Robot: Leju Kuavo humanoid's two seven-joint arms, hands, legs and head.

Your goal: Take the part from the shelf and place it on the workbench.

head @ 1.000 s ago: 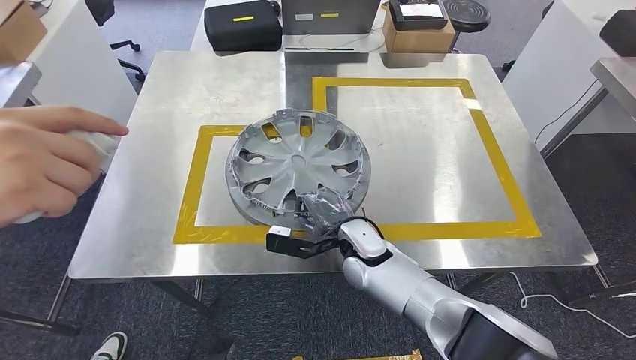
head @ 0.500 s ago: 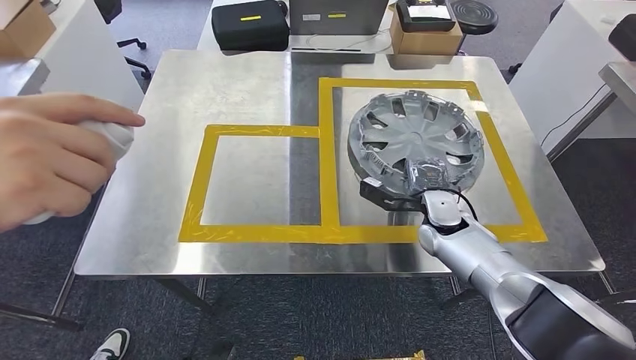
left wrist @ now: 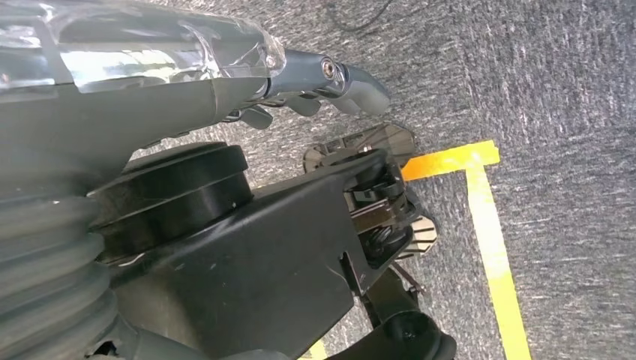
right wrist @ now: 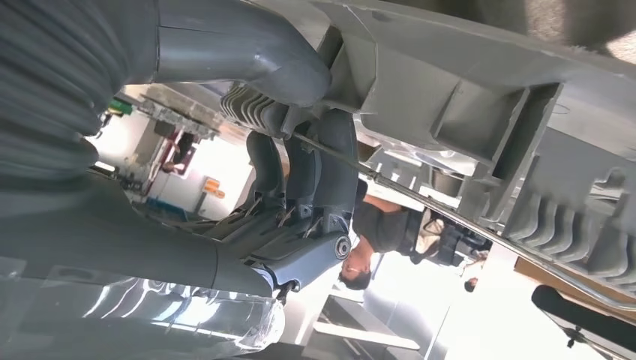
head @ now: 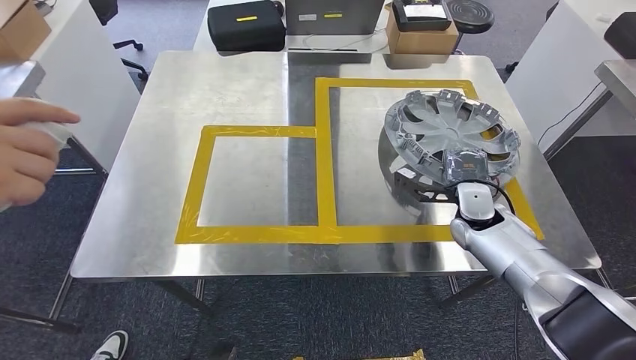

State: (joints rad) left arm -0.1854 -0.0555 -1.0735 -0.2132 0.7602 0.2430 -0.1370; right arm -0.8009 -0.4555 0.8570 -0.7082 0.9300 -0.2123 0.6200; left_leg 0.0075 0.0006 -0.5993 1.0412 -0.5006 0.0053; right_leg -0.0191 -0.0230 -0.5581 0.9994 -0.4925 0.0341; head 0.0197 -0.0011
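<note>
While the right hand (head: 466, 171) grips the hubcap (head: 450, 133) near the workbench (head: 225, 90) edge, left half lies bare

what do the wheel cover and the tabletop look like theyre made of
The wheel cover looks like moulded plastic with a matte silver-grey finish: the right wrist view shows thin ribs and clip tabs on its underside, typical of moulding. It could be painted; that cannot be told. The tabletop looks like brushed sheet metal, probably stainless steel: it gives soft, streaky reflections, including the cover's. The right hand holds the cover.
</note>
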